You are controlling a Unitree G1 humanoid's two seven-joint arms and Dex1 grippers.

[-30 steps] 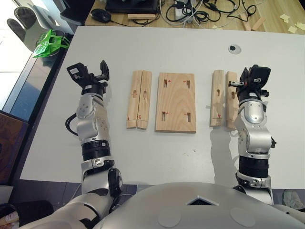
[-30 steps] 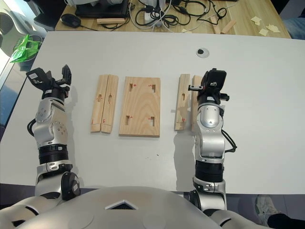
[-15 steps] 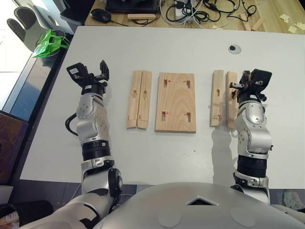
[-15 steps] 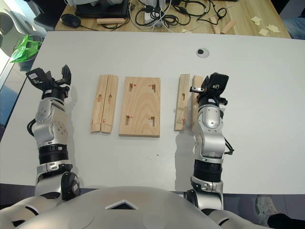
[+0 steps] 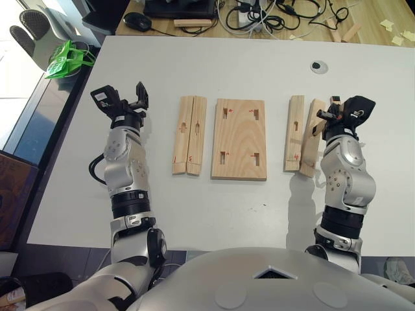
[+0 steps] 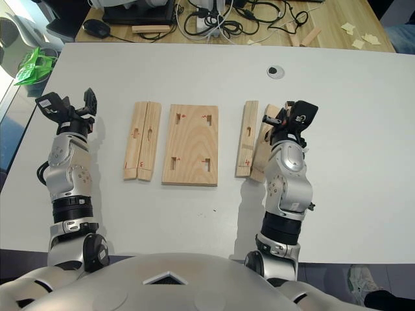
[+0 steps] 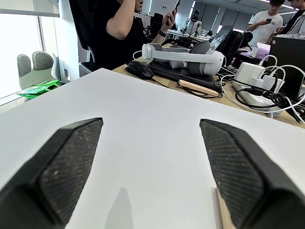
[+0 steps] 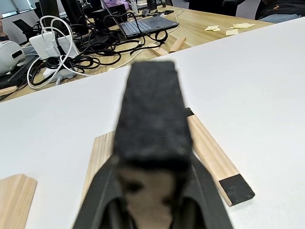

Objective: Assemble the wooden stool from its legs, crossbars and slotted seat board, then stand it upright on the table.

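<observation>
Right eye view: skewed plank at the right jaws, no joint made yet.
The outer plank lies skewed on the table, its far end just beside the right jaws and its near end close against the inner plank. Those jaws are closed. The left jaws stand wide open over bare table, well apart from the pair of planks. The seat board lies flat between the two sets of jaws. The plank is probably light, stiff and smooth-sided. Held by one end it would likely swing, so a hold across the narrow width near mid-length, away from the slot, looks safer.
</observation>
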